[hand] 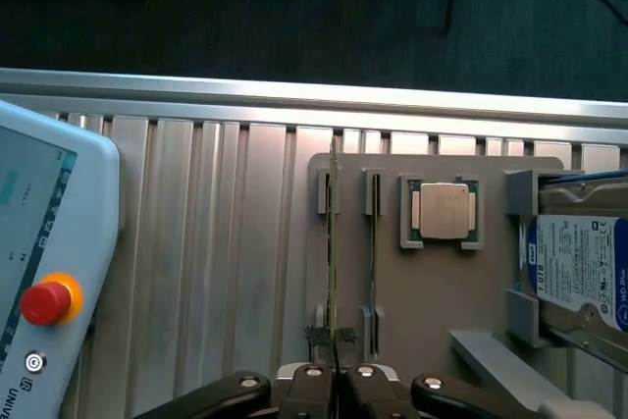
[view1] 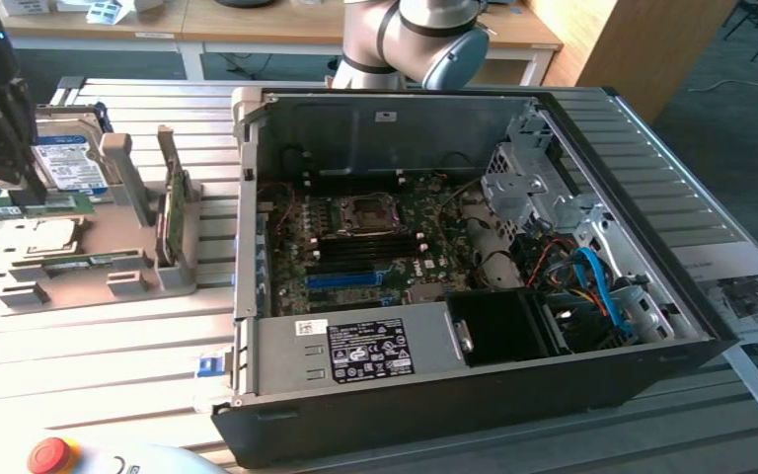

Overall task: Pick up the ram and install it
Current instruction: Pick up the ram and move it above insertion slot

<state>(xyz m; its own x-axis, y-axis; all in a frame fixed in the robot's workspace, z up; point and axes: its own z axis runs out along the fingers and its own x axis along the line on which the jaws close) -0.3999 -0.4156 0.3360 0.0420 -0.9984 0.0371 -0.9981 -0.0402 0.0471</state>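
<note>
One thin green stick, the ram [hand: 334, 242], shows you its edge in the wrist view. It runs above the slot of the gray fixture [hand: 432, 291] nearest the teach pendant [hand: 49, 262]. Your gripper [hand: 339, 385] has its fingers [hand: 314, 394] pressed together around the stick's middle, so the claw is pinching the ram. The stick is raised well clear of its slot. A second stick [hand: 373, 252] stands just beside it, between the ram and the CPU [hand: 444, 213]. The hard drive [hand: 579, 272] lies beyond the CPU. The pendant's red button [hand: 44, 301] faces you on the ram's other side.

In the exterior view the fixture lies at 9 o'clock from the open computer case [view1: 485, 395], and the gripper hangs over the fixture's 10 o'clock corner. The motherboard [view1: 366, 247] inside the case is well apart from the ram. The pendant lies at 7 o'clock from the case.
</note>
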